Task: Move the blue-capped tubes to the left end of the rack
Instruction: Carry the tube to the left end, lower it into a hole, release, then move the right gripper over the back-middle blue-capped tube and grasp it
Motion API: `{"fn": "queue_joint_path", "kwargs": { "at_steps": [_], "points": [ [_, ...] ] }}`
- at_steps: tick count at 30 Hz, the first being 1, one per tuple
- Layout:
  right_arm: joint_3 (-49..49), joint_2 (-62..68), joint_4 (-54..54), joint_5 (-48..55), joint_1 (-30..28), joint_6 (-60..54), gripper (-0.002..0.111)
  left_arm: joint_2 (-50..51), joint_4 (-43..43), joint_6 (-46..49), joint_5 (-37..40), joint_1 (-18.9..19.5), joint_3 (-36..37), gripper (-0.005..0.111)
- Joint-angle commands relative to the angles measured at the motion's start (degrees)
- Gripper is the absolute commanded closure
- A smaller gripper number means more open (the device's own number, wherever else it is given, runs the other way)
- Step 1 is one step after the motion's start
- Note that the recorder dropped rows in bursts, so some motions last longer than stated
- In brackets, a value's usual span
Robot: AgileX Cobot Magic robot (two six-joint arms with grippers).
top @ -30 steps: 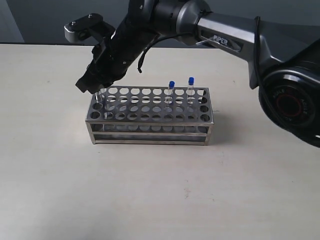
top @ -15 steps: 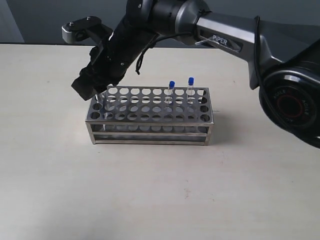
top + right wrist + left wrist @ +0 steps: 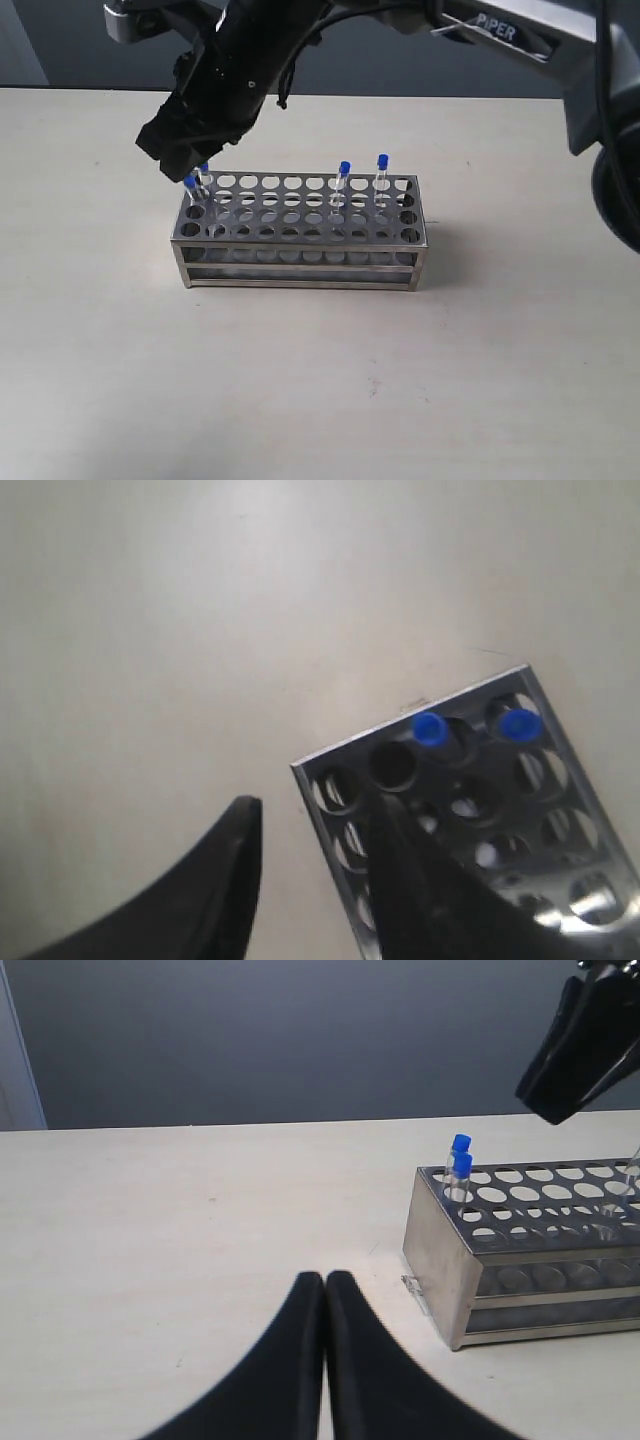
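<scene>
The black right tool [image 3: 185,162] is held above the left end of the rectangular grey perforated metal rack [image 3: 300,258], fingers spread, nothing gripped. Two thin clear blue-capped tubes [image 3: 190,186] are seated in that end's holes; two more tubes [image 3: 344,172] are seen nearer the right end. The left tool [image 3: 323,1282] is pressed closed, empty, over the pale tabletop [image 3: 300,400].

Pale beige surface [image 3: 300,400] runs wide and evenly lit; dark grey-blue wall [image 3: 60,40] behind, pale strip [image 3: 15,1060] at its edge.

Four upright blue-capped tubes [image 3: 344,170] in grey metal rack [image 3: 300,262]: two at left end, two rightward.
</scene>
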Motion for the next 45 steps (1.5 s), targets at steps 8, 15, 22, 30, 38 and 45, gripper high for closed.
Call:
{"fn": "queue_joint_path", "kwargs": {
  "at_steps": [8, 15, 22, 30, 38, 45],
  "points": [
    [-0.1, -3.8, -30.8, 4.4, -0.5, 13.6, 0.073, 0.2, 0.1, 0.0, -0.3, -0.6, -0.3, 0.106],
    [-0.1, -3.8, -28.3, 4.4, -5.7, 14.9, 0.073, 0.2, 0.1, 0.0, -0.3, -0.6, -0.3, 0.106],
    [-0.1, -3.8, -19.2, 4.4, -11.6, 14.9, 0.073, 0.2, 0.1, 0.0, -0.3, -0.6, -0.3, 0.106],
    [-0.1, 0.6, -14.8, 4.4, -12.2, 14.9, 0.073, 0.2, 0.1, 0.0, -0.3, -0.6, -0.3, 0.106],
    [-0.1, 1.7, -16.0, 4.4, -12.2, 17.2, 0.073, 0.2, 0.1, 0.0, -0.3, -0.6, -0.3, 0.106],
    [1.9, 1.1, -16.0, 4.4, -12.2, 19.0, 0.073, 0.2, 0.1, 0.0, -0.3, -0.6, -0.3, 0.106]
  ]
}}
